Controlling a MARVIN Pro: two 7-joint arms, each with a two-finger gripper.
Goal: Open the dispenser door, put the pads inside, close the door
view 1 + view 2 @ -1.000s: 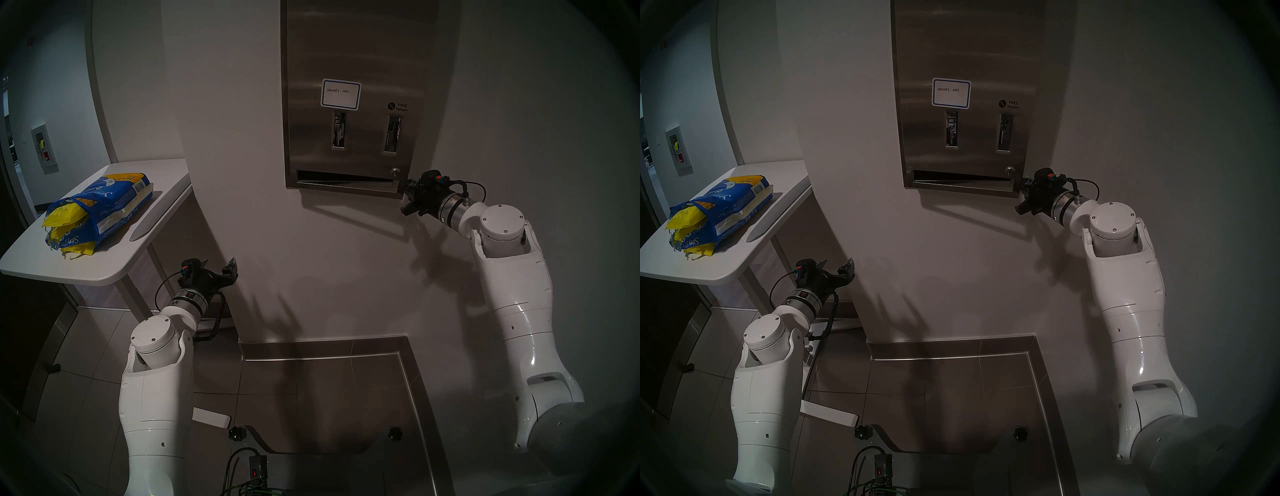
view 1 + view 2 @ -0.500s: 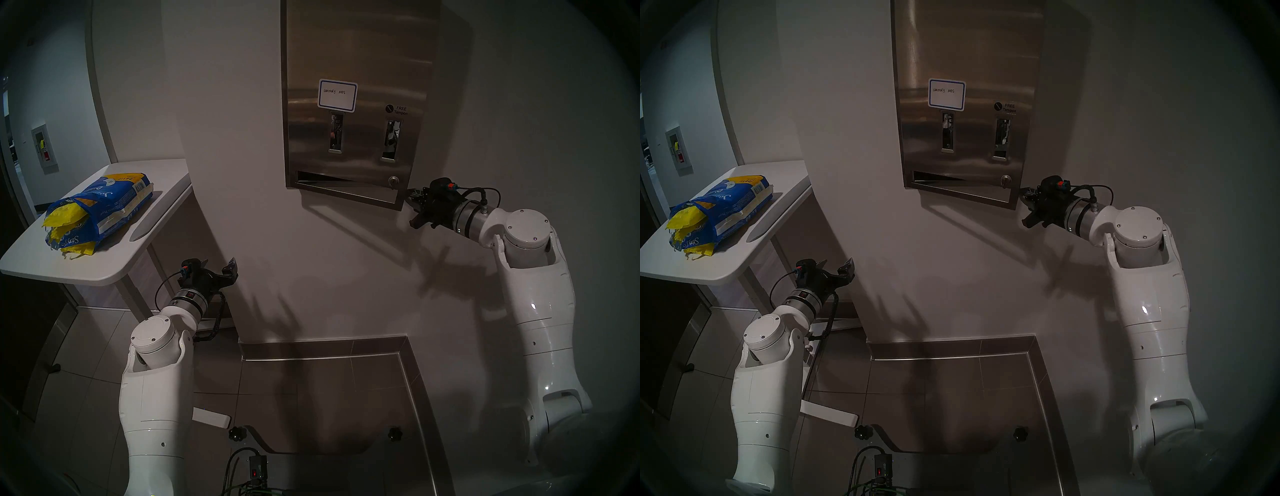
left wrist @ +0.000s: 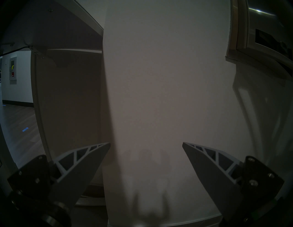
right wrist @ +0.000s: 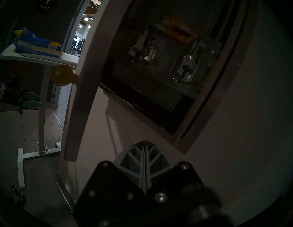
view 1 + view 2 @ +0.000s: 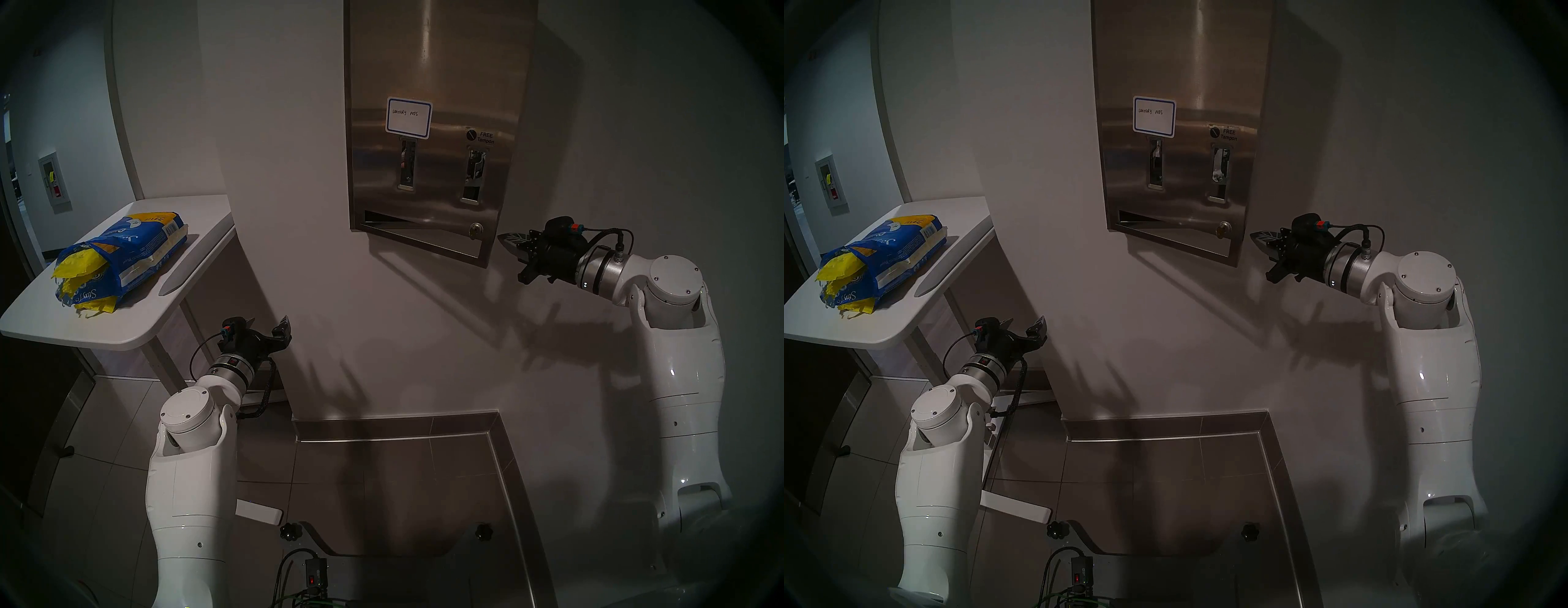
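The steel dispenser door (image 5: 432,178) stands partly open, its right edge swung out from the wall; it also shows in the head right view (image 5: 1178,178). A yellow key (image 4: 63,75) sticks out of its lock. My right gripper (image 5: 502,237) is shut and empty, just right of the door's lower free edge (image 4: 82,79), seemingly apart from it. Yellow pads (image 5: 78,265) poke out of a blue bag (image 5: 127,259) on the white table. My left gripper (image 5: 271,331) is open and empty, low by the wall corner, with only bare wall between its fingers (image 3: 82,158).
The white table (image 5: 123,327) stands at the left on a thin leg. Inside the dispenser (image 4: 158,63) are lever mechanisms and a white packet with orange print (image 4: 179,31) at the top. The wall corner is close to my left gripper. Tiled floor lies below.
The door has swung further open. My right gripper has moved right and away from the wall, from hooking the door's edge to just beside it. The left arm has not moved.
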